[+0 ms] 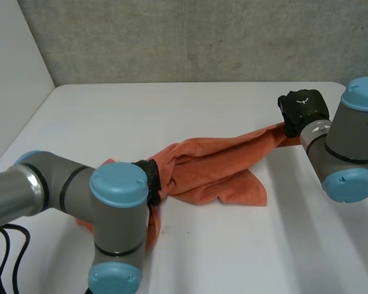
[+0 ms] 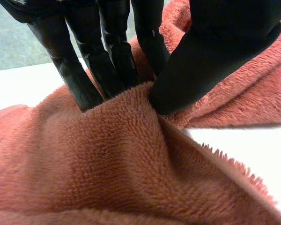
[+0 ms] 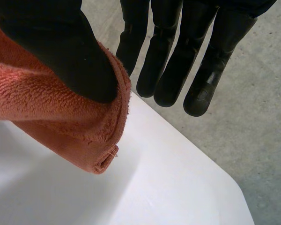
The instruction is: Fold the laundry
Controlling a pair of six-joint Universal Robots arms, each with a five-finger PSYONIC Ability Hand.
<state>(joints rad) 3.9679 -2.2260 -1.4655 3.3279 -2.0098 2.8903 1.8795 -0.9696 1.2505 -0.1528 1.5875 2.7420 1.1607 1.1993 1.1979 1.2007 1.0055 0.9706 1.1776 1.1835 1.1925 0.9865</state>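
one orange towel (image 1: 214, 174) on table (image 1: 172, 116); left hand (image 2: 215, 51) pinches fold, right hand (image 1: 302, 107) corner.

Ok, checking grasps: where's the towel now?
Head view: the orange towel stretches across the table, left end pinched by the left hand, right end by the right hand.

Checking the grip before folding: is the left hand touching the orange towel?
Touching. In the left wrist view the left hand pinches a raised ridge of the orange towel between thumb and fingers.
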